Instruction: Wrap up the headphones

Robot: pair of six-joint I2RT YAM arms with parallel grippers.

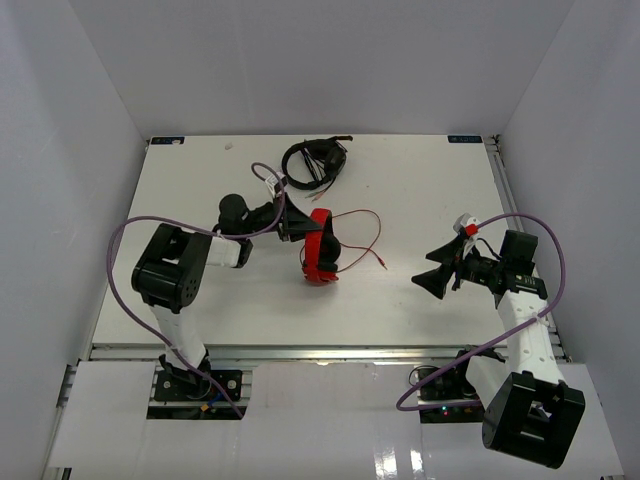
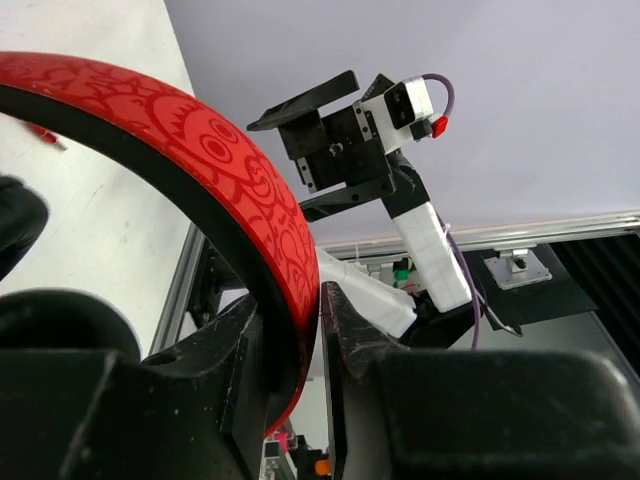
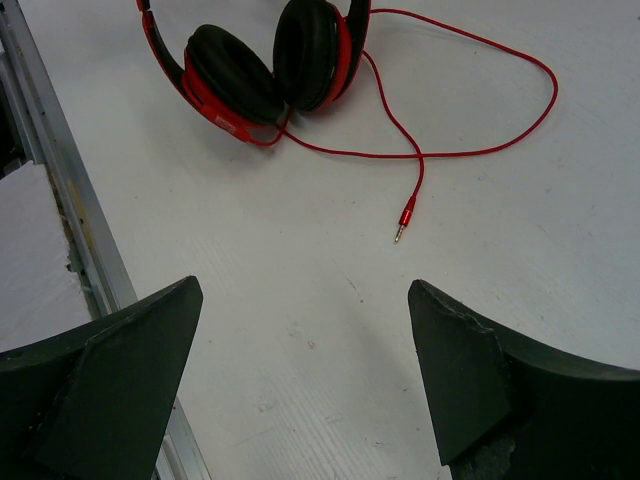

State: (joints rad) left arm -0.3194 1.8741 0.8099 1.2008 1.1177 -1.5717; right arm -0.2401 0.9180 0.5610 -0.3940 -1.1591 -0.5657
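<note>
The right wrist view's top edge cuts off the headphones (image 3: 235, 75). The left wrist view catches only a curved stretch of their headband and parts of the ear cups.

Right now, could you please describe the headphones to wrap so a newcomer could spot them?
On the white table, look near the centre, where the left claw grips a headband. Those headphones are red and trail a thin red cable; the pair at the far edge is black.

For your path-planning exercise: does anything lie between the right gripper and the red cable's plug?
Nothing visible does. Only bare table lies between the open right gripper and the plug. The left gripper clamps the red headphones by the headband.
</note>
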